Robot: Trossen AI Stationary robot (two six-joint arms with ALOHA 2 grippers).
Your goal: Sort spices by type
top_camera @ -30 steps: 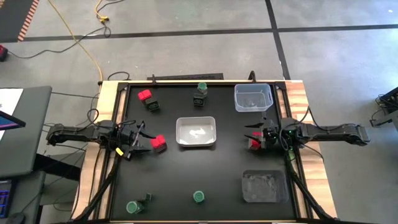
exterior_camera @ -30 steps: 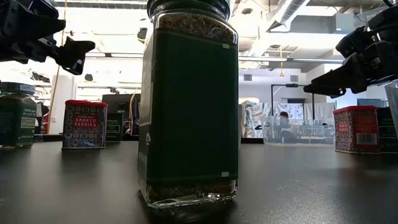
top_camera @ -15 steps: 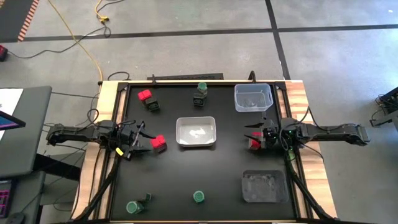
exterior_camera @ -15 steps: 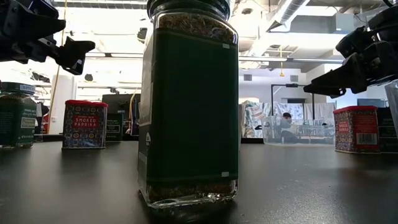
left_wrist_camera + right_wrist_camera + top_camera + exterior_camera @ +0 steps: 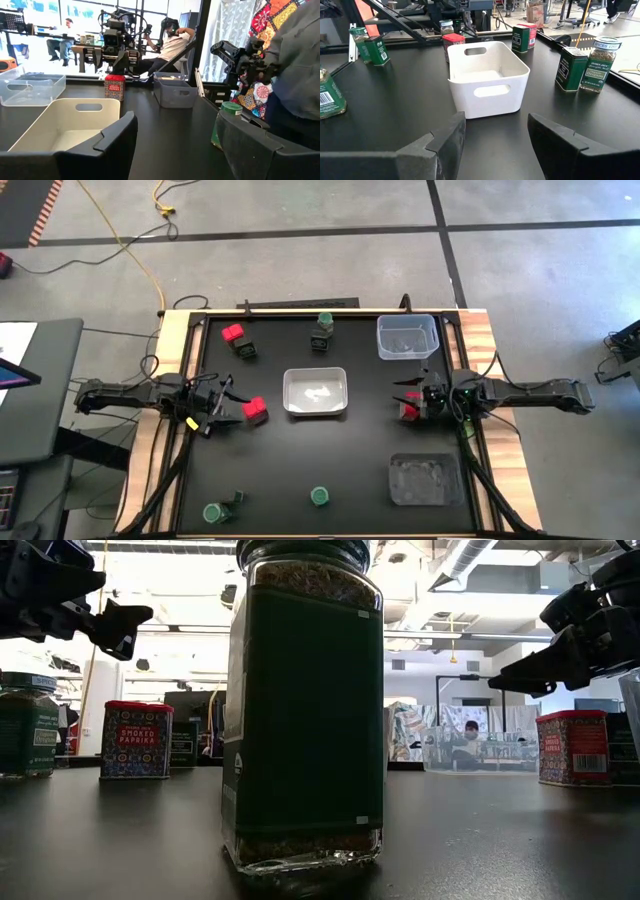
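Black tabletop (image 5: 300, 460) lies between white bin (image 5: 315, 392) and both open, empty tools: left (image 5: 232, 412), right (image 5: 404, 402).

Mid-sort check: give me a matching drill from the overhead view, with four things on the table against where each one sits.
Things:
1. white bin
2. clear tub
3. grey tray
4. red box nearest the white bin

Places:
A. right arm's side, towards the picture's bottom
B. table centre
C. just off the left gripper
D. right arm's side, towards the picture's top

Pairs: 1-B, 2-D, 3-A, 4-C
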